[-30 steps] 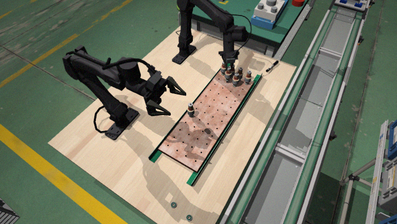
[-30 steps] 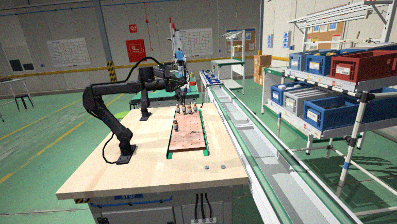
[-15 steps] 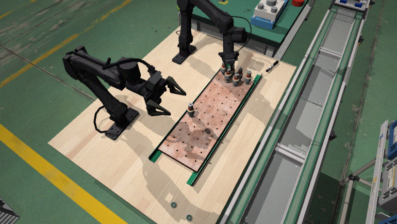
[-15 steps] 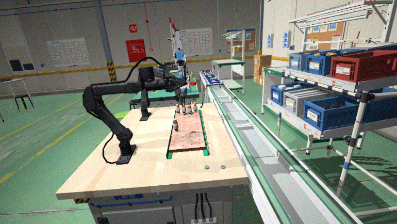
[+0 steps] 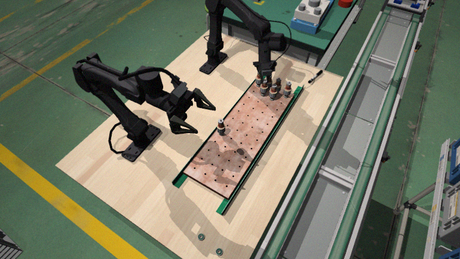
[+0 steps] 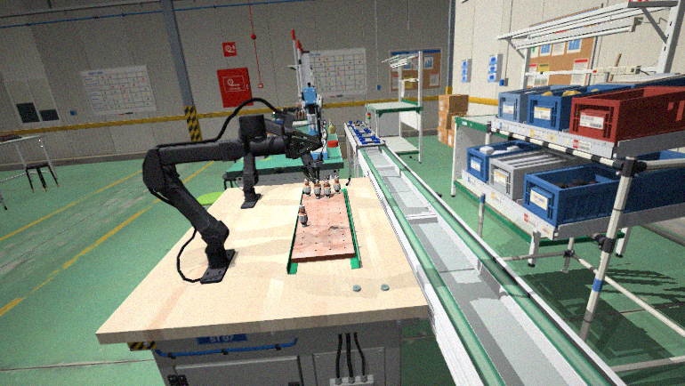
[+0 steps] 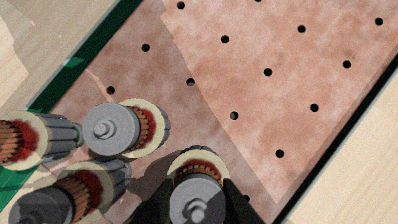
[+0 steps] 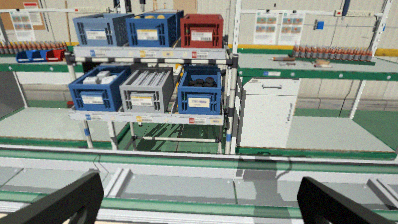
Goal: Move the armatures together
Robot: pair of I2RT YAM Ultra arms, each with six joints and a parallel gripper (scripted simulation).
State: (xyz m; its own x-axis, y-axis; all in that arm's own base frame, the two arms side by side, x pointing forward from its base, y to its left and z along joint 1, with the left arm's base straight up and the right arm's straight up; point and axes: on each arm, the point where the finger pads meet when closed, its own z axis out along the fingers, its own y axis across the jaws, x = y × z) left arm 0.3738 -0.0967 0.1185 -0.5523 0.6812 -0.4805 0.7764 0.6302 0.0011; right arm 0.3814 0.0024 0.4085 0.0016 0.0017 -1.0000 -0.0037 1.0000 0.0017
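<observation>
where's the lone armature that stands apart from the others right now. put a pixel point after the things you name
In the top view, the lone armature (image 5: 220, 127) (image 6: 302, 216) stands on the board's (image 5: 206, 179) (image 6: 321, 244) long edge facing the right arm (image 5: 112, 96) (image 6: 180, 197), with empty holes around it.

The left claw (image 5: 267, 76) (image 6: 315, 176) (image 7: 197, 188), at the far end of the worktop (image 5: 135, 193) (image 6: 239, 297), has stayed in place over the board (image 5: 238, 128) (image 6: 323, 235) (image 7: 270, 100), with the armature (image 7: 197, 192) between its fingers no lower than it was a second ago.
</observation>
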